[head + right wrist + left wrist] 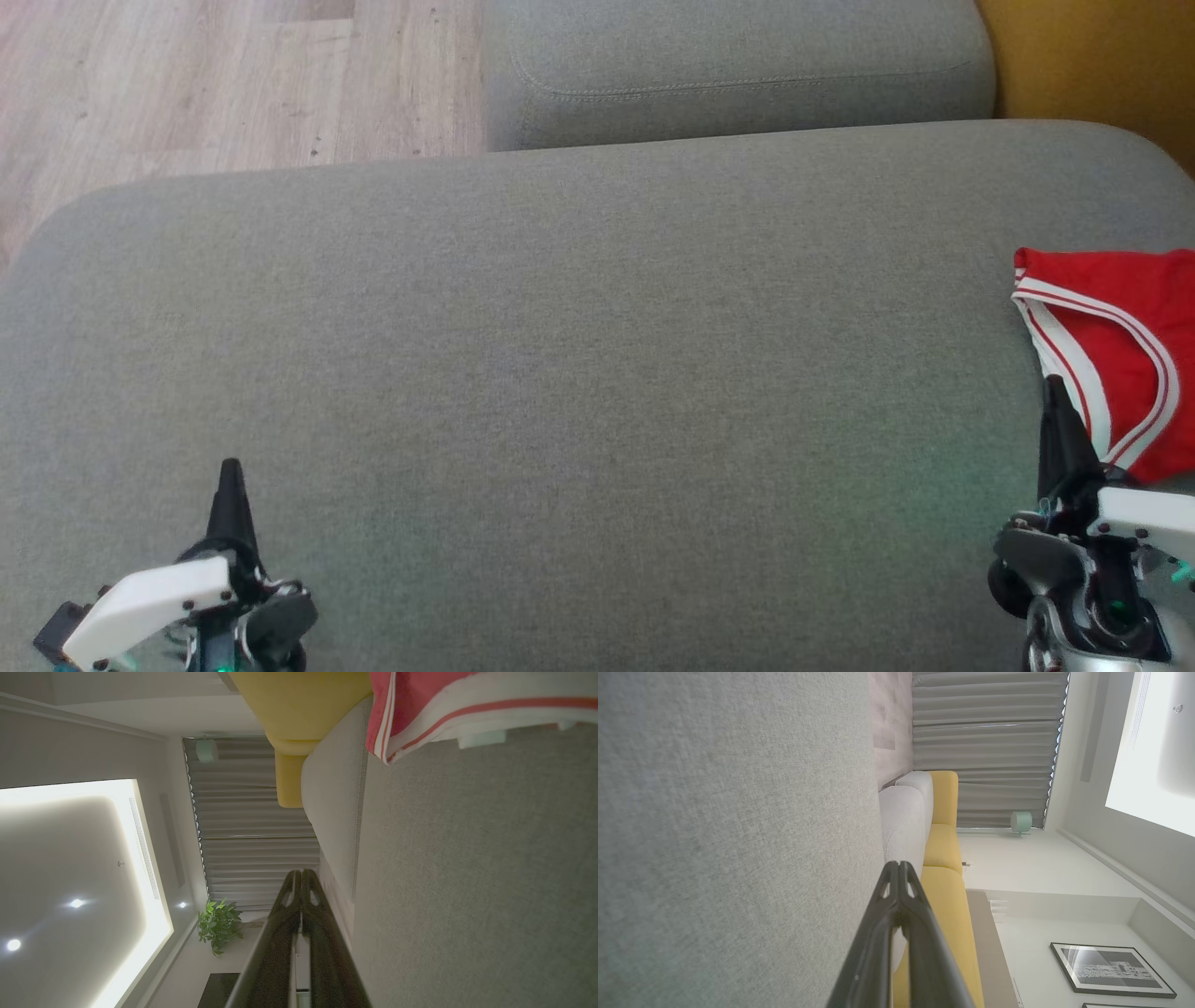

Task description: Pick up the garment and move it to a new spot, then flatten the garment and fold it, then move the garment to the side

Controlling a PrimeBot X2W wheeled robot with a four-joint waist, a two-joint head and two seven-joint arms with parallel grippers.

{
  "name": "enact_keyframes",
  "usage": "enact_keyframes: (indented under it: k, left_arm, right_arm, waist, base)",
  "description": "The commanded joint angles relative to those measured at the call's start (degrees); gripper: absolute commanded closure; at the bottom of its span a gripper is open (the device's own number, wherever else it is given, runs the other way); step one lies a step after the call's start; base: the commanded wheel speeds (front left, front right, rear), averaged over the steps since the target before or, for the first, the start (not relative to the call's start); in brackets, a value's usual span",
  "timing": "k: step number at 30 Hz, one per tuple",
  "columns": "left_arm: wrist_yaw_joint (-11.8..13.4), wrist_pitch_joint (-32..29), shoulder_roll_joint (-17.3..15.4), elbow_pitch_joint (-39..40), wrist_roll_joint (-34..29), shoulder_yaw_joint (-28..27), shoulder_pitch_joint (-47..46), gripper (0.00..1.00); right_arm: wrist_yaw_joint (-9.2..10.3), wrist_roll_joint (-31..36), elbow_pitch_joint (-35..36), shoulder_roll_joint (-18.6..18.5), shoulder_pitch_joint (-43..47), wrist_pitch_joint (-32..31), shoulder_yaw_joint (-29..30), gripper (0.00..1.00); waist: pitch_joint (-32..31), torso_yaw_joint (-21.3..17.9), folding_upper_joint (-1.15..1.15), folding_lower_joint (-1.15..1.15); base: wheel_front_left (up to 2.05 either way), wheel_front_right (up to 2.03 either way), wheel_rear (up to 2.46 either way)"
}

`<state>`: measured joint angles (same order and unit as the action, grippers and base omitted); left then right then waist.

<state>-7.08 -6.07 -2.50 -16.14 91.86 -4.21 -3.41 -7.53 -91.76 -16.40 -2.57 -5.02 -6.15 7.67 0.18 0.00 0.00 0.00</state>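
Wooden floor: pale boards at the far left, beyond the cushion's rounded corner.

Left gripper: low at the near left. Its 2 dark fingers are pressed together to 1 point with nothing between them. It probably sits here to leave the middle of the cushion free.

Grey cushion: a broad, flat seat of woven fabric that serves as the work surface.

Second cushion: the same grey, butted against the far edge.

Right gripper: at the near right, its 2 fingers closed tip to tip and empty. The tip is just beside the garment's near edge, and I cannot tell whether they touch. This arm looks to be the one serving the cloth.

Garment: on the cushion's far right side, partly cut off by the head view's edge. It is red, with a curved white band carrying a thin red stripe, like an armhole or neckline. It lies low and fairly flat. Its straight far edge and stacked layers suggest it is folded.

Yellow sofa: behind the far right corner.
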Motion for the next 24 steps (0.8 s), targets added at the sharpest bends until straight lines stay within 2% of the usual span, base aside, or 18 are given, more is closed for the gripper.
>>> enact_keyframes:
  k: [1, 24]
  left_arm:
    - [-0.4, -0.4, -0.4, 2.1, 0.3, -2.3, -2.8, 1.0]
    - [-0.4, -0.4, -0.4, 2.1, 0.3, -2.3, -2.8, 1.0]
  right_arm:
    - [0.04, -0.4, 2.4, -0.3, -1.2, -0.3, -1.2, 1.0]
    - [0.04, -0.4, 2.4, -0.3, -1.2, -0.3, -1.2, 1.0]
  waist:
    - [0.0, 0.0, 0.0, 0.0]
    - [0.0, 0.0, 0.0, 0.0]
  base:
    - [0.0, 0.0, 0.0]
    - [0.0, 0.0, 0.0]
